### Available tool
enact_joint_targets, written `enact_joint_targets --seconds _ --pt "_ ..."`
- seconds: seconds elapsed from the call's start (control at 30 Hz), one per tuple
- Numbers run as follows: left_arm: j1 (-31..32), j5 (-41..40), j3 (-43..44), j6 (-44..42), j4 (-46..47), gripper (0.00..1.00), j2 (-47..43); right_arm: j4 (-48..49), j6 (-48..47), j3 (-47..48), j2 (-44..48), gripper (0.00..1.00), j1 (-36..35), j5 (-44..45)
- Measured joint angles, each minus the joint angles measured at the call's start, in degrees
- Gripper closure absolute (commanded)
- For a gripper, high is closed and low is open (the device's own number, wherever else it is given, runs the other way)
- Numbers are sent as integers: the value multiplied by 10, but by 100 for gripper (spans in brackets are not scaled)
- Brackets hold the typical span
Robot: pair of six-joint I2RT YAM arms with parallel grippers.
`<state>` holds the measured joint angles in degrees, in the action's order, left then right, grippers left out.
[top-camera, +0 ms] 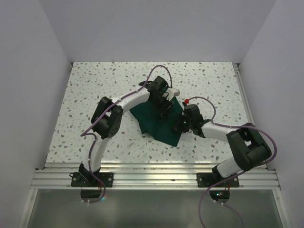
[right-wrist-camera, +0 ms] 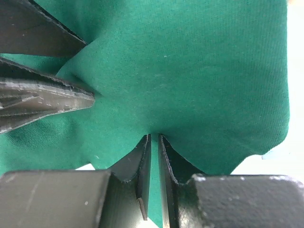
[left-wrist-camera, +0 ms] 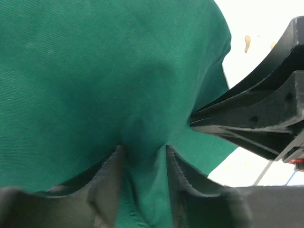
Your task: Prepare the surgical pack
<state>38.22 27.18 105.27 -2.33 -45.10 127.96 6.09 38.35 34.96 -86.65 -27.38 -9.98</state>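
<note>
From above, the green cloth [top-camera: 154,124] lies bunched in the middle of the speckled table [top-camera: 95,80]. The left gripper [top-camera: 165,108] and the right gripper [top-camera: 183,122] both reach down to its right side, close together. A small red thing [top-camera: 187,101] sits just beside them. I cannot tell what it is.

In the left wrist view, the left fingers [left-wrist-camera: 107,183] are open at a fold of cloth.

In the right wrist view, the right fingers [right-wrist-camera: 130,166] squeeze tight on the cloth's edge.

I think the pack is far from ready. No tray, scissors or gauze show. They may be hidden. The two grippers are very near and could bump.
</note>
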Motion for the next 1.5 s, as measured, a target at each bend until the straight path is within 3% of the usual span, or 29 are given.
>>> enact_joint_targets --seconds 0.2,0.3,0.53,0.63,0.67,0.9,1.27,1.5 --pt "4 -15 3 -1 -9 44 0 0 0 -4 -4 84 0 2" --pt "5 -20 3 -2 -9 47 2 6 0 -6 -4 84 0 2" --pt "2 -16 3 -5 -7 67 11 17 1 -12 -3 84 0 3" --pt "2 1 7 -9 -10 88 15 19 1 -13 -3 84 0 3" --pt "2 5 9 -14 -11 100 15 21 1 -14 -3 84 0 3" --pt "4 11 23 -24 -23 100 16 43 3 -24 -2 85 0 4" --pt "6 -28 149 0 -121 100 46 100 7 -63 14 84 0 0" --pt "18 -66 160 15 -141 100 46 140 7 -69 15 84 0 0"
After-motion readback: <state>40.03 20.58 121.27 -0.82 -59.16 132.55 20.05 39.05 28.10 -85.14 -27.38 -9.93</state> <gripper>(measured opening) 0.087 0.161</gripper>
